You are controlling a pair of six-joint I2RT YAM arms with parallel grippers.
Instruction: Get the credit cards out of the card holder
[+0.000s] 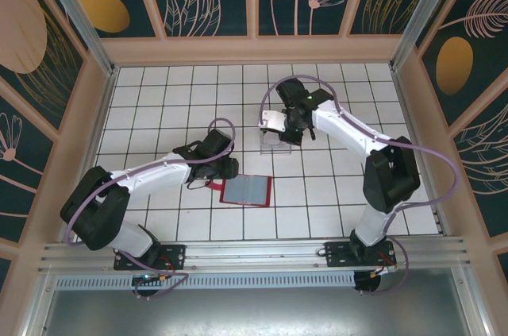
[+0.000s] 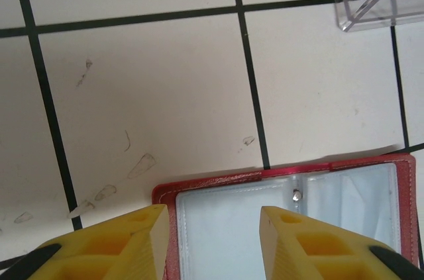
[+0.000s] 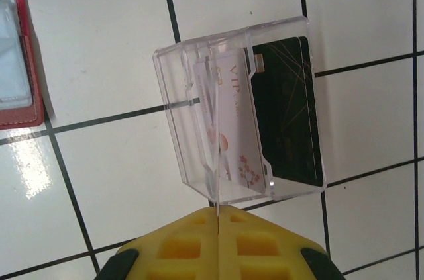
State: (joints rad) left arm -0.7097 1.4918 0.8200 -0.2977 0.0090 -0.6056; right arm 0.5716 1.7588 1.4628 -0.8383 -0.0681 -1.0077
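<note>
Where the tiled table (image 1: 159, 106) comes closest to my bases, a little left of the middle of its near edge, the red wallet (image 1: 247, 191) lies flat and folded open. Its greyish clear sleeves face up. My left gripper (image 2: 212, 224) hangs over the wallet's left half. Its yellow fingers (image 2: 136, 240) are parted to a moderate gap and hold nothing. Through that gap I see a sleeve and the red border along the wallet's far edge. Whether the fingertips touch the wallet I cannot tell. A small metal stud (image 2: 297, 194) sits on the fold between the two sleeves, just beyond the tip of one finger.

Farther out, toward the middle of the table, a clear box (image 3: 179, 134) stands a little beyond the wallet's far right corner, not touching it. Two cards sit inside it, side by side. One is a pale card (image 3: 237, 121) printed with "VIP" and a flower pattern, and next to it is a black card (image 3: 291, 114) crossed by thin gold lines. My right gripper (image 3: 217, 219) hovers over the box with its yellow fingers pressed flat together. A thin pale edge runs from inside the box to the seam between them. I cannot tell whether it is a wall of the box or something pinched there.
</note>
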